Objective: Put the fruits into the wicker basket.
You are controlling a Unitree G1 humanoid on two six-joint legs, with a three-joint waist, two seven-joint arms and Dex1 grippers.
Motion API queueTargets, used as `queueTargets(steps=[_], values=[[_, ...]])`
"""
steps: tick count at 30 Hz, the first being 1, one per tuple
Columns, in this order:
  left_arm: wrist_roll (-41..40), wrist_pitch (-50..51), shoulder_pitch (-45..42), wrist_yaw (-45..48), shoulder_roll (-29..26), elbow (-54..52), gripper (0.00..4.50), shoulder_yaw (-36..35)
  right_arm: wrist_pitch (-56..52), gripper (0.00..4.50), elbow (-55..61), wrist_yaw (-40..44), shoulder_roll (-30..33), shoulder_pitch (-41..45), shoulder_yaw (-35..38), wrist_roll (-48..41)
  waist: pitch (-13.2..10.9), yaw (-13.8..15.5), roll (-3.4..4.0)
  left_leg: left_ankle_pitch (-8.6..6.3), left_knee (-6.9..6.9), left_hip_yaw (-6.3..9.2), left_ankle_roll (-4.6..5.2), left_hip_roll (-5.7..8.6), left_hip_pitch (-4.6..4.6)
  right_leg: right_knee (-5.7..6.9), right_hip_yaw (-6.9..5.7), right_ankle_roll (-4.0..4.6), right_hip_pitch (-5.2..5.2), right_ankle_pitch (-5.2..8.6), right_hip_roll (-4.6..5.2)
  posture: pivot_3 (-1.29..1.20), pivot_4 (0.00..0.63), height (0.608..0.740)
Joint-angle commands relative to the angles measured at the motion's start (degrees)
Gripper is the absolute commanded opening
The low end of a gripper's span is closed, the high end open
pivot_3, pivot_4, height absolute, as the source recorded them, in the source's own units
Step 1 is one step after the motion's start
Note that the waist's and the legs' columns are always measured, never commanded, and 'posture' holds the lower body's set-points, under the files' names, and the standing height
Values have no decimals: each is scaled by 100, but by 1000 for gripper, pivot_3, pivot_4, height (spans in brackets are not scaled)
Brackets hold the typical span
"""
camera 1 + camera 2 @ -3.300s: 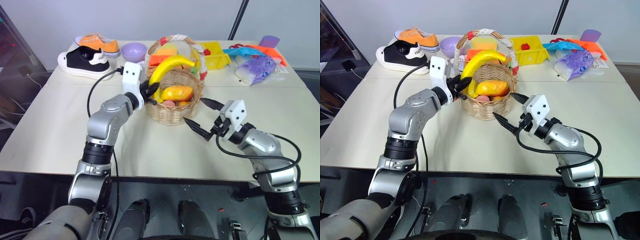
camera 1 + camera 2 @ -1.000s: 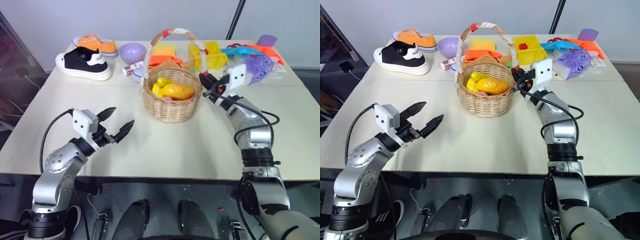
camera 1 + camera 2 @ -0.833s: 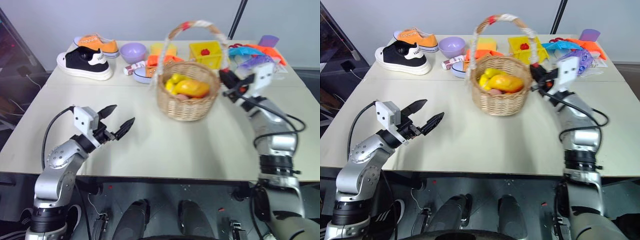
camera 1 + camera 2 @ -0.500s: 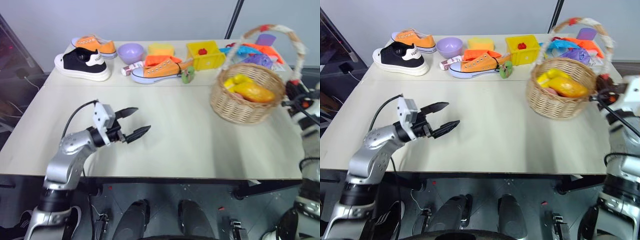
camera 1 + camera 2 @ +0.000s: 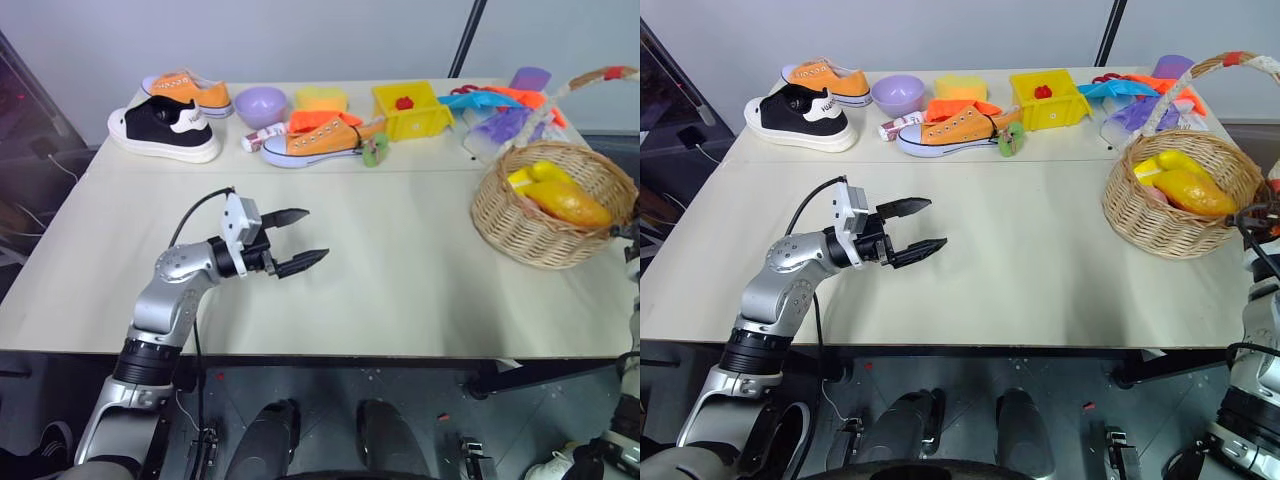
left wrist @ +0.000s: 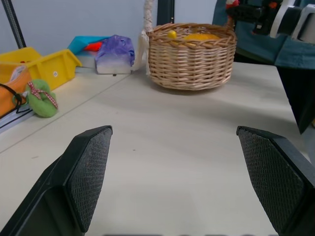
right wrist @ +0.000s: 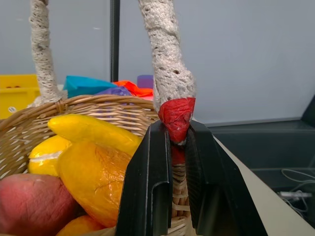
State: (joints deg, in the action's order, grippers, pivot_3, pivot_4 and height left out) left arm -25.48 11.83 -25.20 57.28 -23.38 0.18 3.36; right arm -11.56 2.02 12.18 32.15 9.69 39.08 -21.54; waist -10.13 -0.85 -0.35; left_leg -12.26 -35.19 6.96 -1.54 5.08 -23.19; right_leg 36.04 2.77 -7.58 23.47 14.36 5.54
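Your right end effector (image 7: 178,147) is clamped on the wicker basket (image 5: 1175,215) handle.
Your left end effector (image 5: 303,239) points level across the desk (image 5: 400,260), fingers spread, empty.

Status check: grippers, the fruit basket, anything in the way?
Left gripper open, empty, over bare table. Right gripper shut on round tan wicker basket's white-wrapped handle. Yellow banana, orange-yellow mango inside. Nothing in the way.

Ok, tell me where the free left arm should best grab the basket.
Probably on the handle: a thin arch standing clear above the fruit, narrow enough for the open fingers of the left gripper. Come level across the table toward the near leg, since the right gripper is shut on the far leg.
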Motion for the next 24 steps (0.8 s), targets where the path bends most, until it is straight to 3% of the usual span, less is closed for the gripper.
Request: queueTargets(steps=[1,4,10,17,20,24], values=[[-20,-60,-74,0,22,-66,4350,-59,212,449,270,-77,-15,69,32,-36,0,5,0,0,0,0,0,0,0,0,0,0,0,0,0,0,150,740],[-15,-62,-25,-21,21,-109,4350,-67,227,1394,297,-110,-25,93,22,-55,0,12,0,0,0,1,0,0,0,0,0,0,0,0,0,0,150,740],[-11,-83,59,-73,13,-144,4350,-103,155,4357,691,-261,-212,-92,16,-151,0,13,0,0,-2,4,1,0,1,0,-1,0,-3,0,0,0,150,740],[62,-158,218,-256,-74,-158,4350,-227,234,4435,2072,-1041,-1118,-706,-207,189,2,11,2,0,0,16,0,0,2,2,-1,-1,-2,1,-1,0,150,740],[214,-231,285,-578,-88,-58,4350,-372,727,4435,2774,-805,-1461,-1210,-911,579,2,14,3,-1,0,17,0,1,1,2,-2,0,-1,1,-1,0,150,740],[259,-85,278,-1096,-83,129,4350,-673,713,4435,2777,-404,-1653,-1128,-1959,625,4,-31,5,-1,1,15,0,-1,13,3,2,-1,-7,1,-3,0,150,740]])
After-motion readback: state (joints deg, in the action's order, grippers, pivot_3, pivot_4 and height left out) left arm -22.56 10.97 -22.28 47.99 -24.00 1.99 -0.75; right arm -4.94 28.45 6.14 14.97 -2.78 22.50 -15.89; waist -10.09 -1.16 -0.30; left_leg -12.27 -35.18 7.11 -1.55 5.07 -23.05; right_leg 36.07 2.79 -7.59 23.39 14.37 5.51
